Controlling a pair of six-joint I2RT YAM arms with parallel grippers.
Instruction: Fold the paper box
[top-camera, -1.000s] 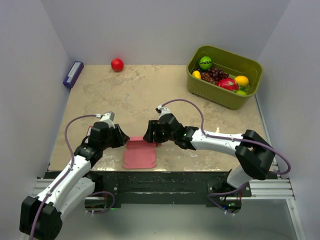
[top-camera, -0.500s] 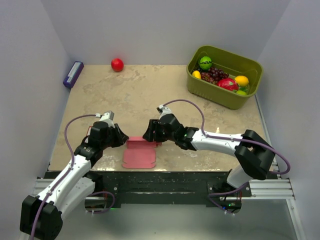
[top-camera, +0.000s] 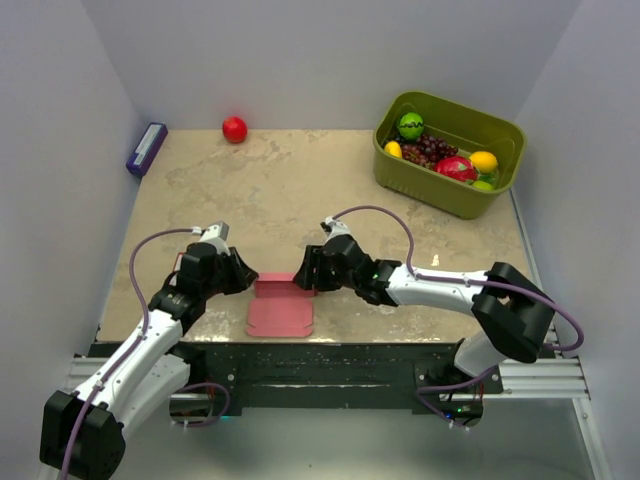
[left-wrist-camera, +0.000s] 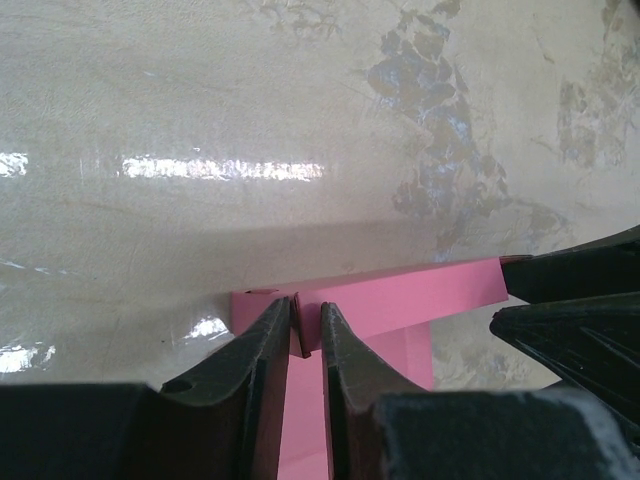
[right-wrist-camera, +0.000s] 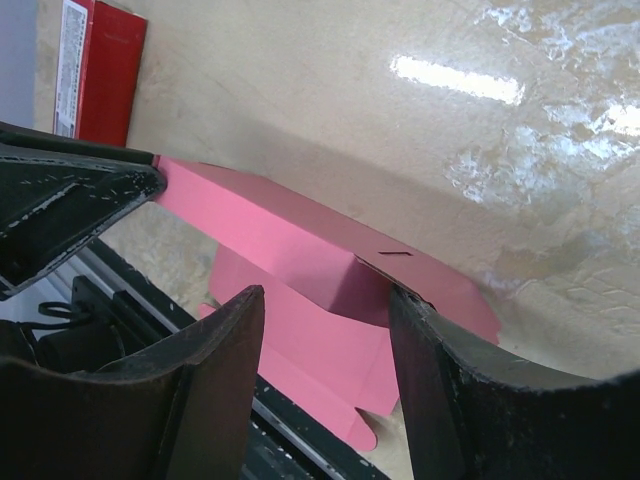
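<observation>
The pink paper box (top-camera: 280, 308) lies near the table's front edge, its far wall raised upright between both grippers. My left gripper (top-camera: 243, 274) is at the wall's left end. In the left wrist view its fingers (left-wrist-camera: 268, 350) stand narrowly apart around a small pink tab (left-wrist-camera: 300, 330), which rests against the right finger with a slit beside the left one. My right gripper (top-camera: 306, 276) is open at the wall's right end. In the right wrist view the paper box (right-wrist-camera: 280, 240) has its folded corner between the wide jaws, and the right finger (right-wrist-camera: 440, 370) touches the wall's end.
A green bin (top-camera: 497, 130) of fruit stands at the back right. A red ball (top-camera: 234, 129) and a purple box (top-camera: 146, 149) sit at the back left. A red packet (right-wrist-camera: 105, 70) with a white label lies behind my left gripper (right-wrist-camera: 70, 200). A black rail (top-camera: 320, 352) borders the front edge.
My left jaws have narrowed around the pink tab. My right gripper has shifted slightly right and nearer along the raised wall, its opening about the same.
</observation>
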